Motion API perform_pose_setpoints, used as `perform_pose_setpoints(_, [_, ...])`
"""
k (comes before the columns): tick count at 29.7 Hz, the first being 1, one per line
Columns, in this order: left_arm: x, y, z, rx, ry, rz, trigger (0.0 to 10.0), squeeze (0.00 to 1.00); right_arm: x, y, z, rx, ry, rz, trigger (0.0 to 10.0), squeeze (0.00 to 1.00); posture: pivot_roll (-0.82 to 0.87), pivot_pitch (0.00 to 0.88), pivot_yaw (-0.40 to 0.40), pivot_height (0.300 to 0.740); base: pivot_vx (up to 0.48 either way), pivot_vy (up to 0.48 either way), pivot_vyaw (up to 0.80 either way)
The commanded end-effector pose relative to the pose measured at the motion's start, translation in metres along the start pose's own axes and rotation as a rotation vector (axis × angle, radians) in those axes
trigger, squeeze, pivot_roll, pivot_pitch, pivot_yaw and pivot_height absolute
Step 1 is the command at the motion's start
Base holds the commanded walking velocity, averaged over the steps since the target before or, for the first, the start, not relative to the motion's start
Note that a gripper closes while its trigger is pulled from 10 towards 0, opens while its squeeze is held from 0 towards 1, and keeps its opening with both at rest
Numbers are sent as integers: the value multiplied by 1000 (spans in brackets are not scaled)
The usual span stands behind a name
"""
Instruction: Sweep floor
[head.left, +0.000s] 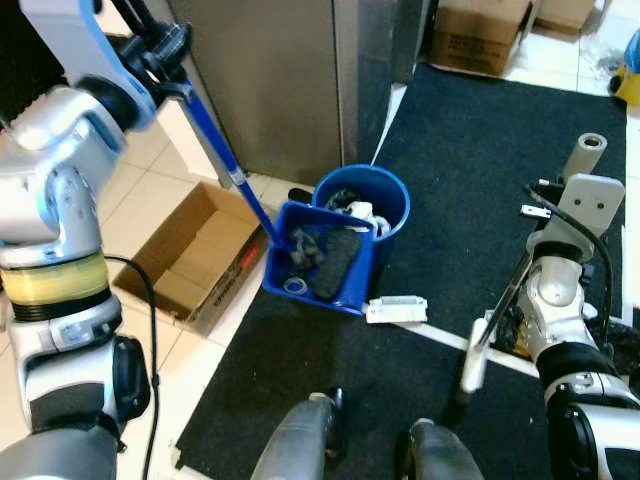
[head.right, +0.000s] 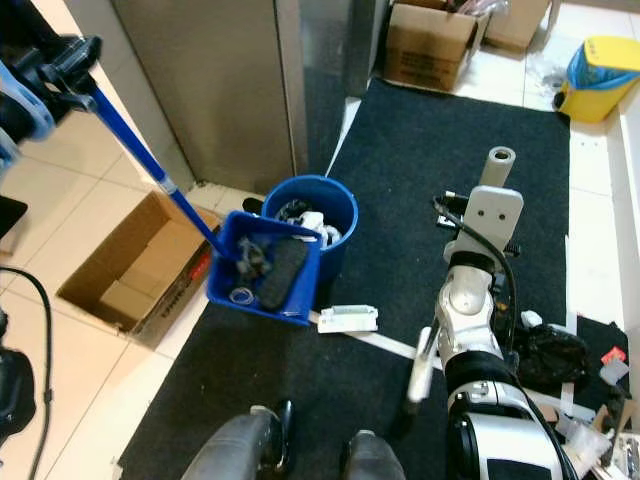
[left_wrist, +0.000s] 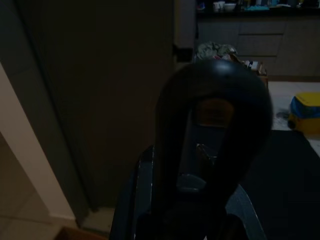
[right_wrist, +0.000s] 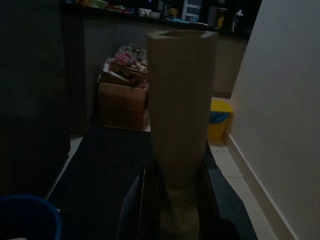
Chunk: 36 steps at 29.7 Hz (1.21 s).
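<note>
Left tiles: taken up by open cardboard box (head.left: 190, 255).
Centre: blocked by blue bucket (head.left: 385, 195) with tilted blue dustpan (head.left: 322, 265) touching it.
Mat (head.left: 480, 150) beyond bucket: free.
Near mat: white flat object (head.left: 396, 309) beside dustpan.

My left gripper (head.left: 165, 50) was raised high, clamped shut; my right gripper (head.right: 495, 190) gripped low, arm bent upward.

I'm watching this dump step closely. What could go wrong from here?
1. The loaded dustpan sits tilted beside the blue bin, not over it, so debris may spill onto the black mat.
2. The left end effector grips the long handle's far end, so the pan could swing.
</note>
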<state>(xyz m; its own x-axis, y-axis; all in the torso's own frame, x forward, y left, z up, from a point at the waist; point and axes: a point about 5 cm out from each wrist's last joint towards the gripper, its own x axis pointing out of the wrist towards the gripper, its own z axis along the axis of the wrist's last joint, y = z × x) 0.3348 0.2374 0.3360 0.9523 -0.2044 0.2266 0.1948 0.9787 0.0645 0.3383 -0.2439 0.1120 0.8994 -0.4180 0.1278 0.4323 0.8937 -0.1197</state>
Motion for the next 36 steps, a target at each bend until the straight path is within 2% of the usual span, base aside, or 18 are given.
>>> perform_pose_setpoints(1, [-1, 14, 24, 54, -110, 29, 10000, 0, 0, 4, 5, 9, -38, 6, 10000, 0, 28, 113, 102, 740, 0, 0, 0])
perform_pose_setpoints(8, [5, 35, 28, 81, -177, 112, 10000, 0, -1, 5, 6, 24, -52, 19, 10000, 0, 14, 113, 106, 740, 0, 0, 0])
perform_pose_setpoints(13, [6, 35, 24, 42, -167, 125, 10000, 0, -3, 7, 6, 32, -57, 31, 10000, 0, 12, 114, 107, 740, 0, 0, 0])
perform_pose_setpoints(18, [2, 14, 17, -37, -188, 84, 10000, 0, -4, 10, 7, 57, -66, 43, 10000, 0, 12, 117, 106, 740, 0, 0, 0])
perform_pose_setpoints(20, [-1, 2, 19, -35, -203, 48, 10000, 0, -3, 11, 8, 60, -69, 46, 10000, 0, 18, 117, 105, 740, 0, 0, 0])
perform_pose_setpoints(21, [-1, 2, 19, -35, -203, 48, 10000, 0, -3, 11, 8, 60, -69, 46, 10000, 0, 18, 117, 105, 740, 0, 0, 0])
perform_pose_setpoints(25, [-5, -6, 37, -70, -243, 56, 10000, 0, -3, 16, 9, 62, -70, 66, 10000, 0, 37, 115, 95, 740, 0, 0, 0])
perform_pose_setpoints(30, [-2, -11, 50, -72, -232, 57, 10000, 0, -4, 19, 8, 63, -64, 76, 10000, 0, 38, 114, 96, 740, 0, 0, 0])
perform_pose_setpoints(31, [0, -21, 58, -94, -228, 36, 10000, 0, -4, 21, 8, 64, -62, 82, 10000, 0, 33, 115, 98, 740, 0, 0, 0])
perform_pose_setpoints(34, [1, -33, 60, -104, -195, 20, 10000, 0, -5, 21, 7, 63, -59, 84, 10000, 0, 32, 116, 99, 740, 0, 0, 0])
perform_pose_setpoints(36, [1, -35, 60, -103, -184, 22, 10000, 0, -6, 21, 6, 63, -57, 84, 10000, 0, 30, 117, 100, 740, 0, 0, 0])
